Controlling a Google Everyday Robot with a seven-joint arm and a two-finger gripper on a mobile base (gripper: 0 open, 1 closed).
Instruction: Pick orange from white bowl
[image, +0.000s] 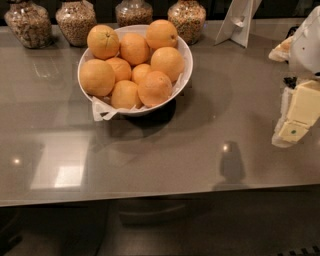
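counter (210, 150): flat grey-brown slab, glossy and finely speckled; lights and a pale square patch are mirrored at lower left; dark cabinet front below its near edge.
white bowl (186, 62): wide, deep, round, glossy white; stands left of centre toward the back of the counter, with a dark shadow under its near side.
arm (307, 45): smooth white rounded shell, cut by the right edge.
gripper (295, 117): hangs below the arm at the right edge, above the counter and well apart from the bowl, with bare counter between them; blocky cream pads, a small green dot on the lower one; spread or pressed together: cannot tell.
glass jars (76, 22): four in a row just behind the bowl; clear, round-bellied, filled with brown grainy stuff.
white stand (237, 22): thin folded sheet, a-shaped, back right of the bowl.
orange (155, 88): round, deep orange, dull smooth skin; in the bowl at the front right of a heap of nine, touching its neighbours, uncovered.
paler orange (103, 41): yellowish, with a stem dimple; top left of the heap.
paper lining (102, 110): crumpled white, sticking out over the front-left rim.
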